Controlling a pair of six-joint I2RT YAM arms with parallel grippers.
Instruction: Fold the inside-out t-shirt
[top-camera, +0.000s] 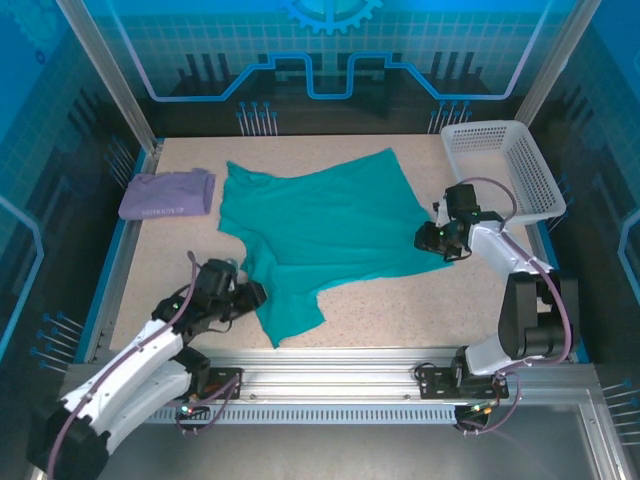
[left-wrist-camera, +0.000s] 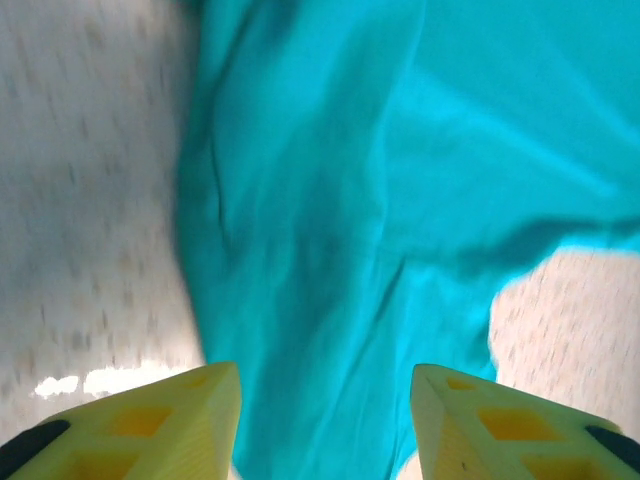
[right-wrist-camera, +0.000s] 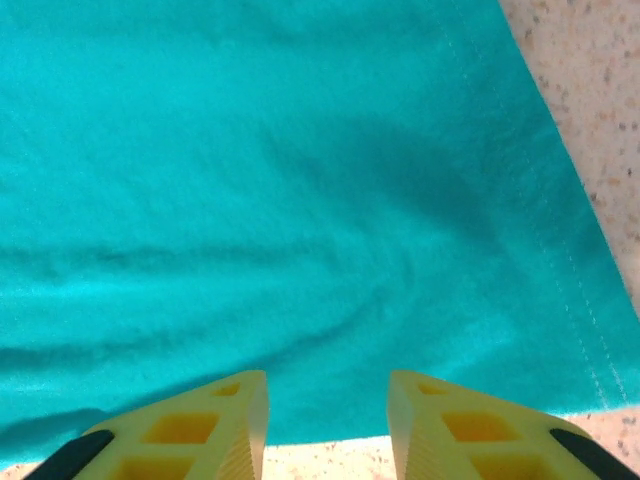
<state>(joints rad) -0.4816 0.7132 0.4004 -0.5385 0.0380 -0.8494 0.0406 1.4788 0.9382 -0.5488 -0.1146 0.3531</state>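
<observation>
The teal inside-out t-shirt (top-camera: 320, 225) lies spread and crumpled on the speckled table, with one strip trailing toward the near edge. My left gripper (top-camera: 246, 293) is at the shirt's near-left edge, jaws open, with the cloth (left-wrist-camera: 330, 250) lying loose below and between the yellow fingers (left-wrist-camera: 190, 420). My right gripper (top-camera: 428, 238) is at the shirt's right edge, jaws open just above the hem (right-wrist-camera: 300, 200). The yellow fingertips (right-wrist-camera: 225, 425) hold nothing.
A folded lavender garment (top-camera: 167, 193) lies at the table's far left. A white plastic basket (top-camera: 502, 165) stands at the far right, just behind the right arm. Bare tabletop (top-camera: 400, 310) lies between the two arms at the near edge.
</observation>
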